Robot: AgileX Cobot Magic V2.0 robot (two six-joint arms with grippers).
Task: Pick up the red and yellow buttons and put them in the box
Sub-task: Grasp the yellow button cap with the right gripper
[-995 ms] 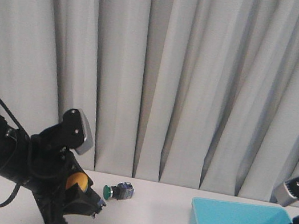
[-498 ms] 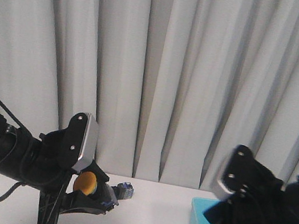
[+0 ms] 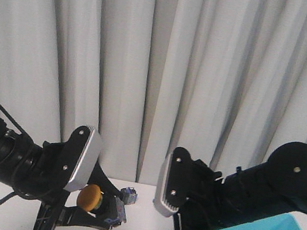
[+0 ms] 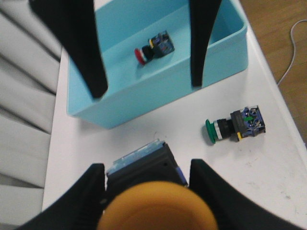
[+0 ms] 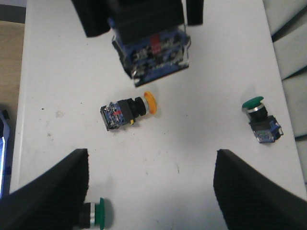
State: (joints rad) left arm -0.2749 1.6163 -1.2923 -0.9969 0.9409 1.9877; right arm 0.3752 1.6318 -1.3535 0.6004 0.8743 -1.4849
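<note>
1. A white table (image 5: 192, 158) carries all the loose parts.
2. A green-capped push-button switch (image 5: 260, 120) lies on its side on the table, its blue terminal block pointing away from the cap.
3. Another green-capped switch (image 5: 98, 214) lies well apart from it, partly hidden.
4. Pale grey pleated curtains (image 3: 168, 64) hang behind the table.
5. A wooden floor (image 4: 283, 33) shows beside the table, with a thin white cable (image 4: 293, 43) lying on it.

The light turquoise plastic rectangular box (image 4: 158, 72) is set on the white table (image 4: 144, 139); a red-capped button (image 4: 154, 47) lies inside. A green-capped switch (image 4: 235, 127) lies outside, at the box's 5 o'clock in the left wrist view.
</note>
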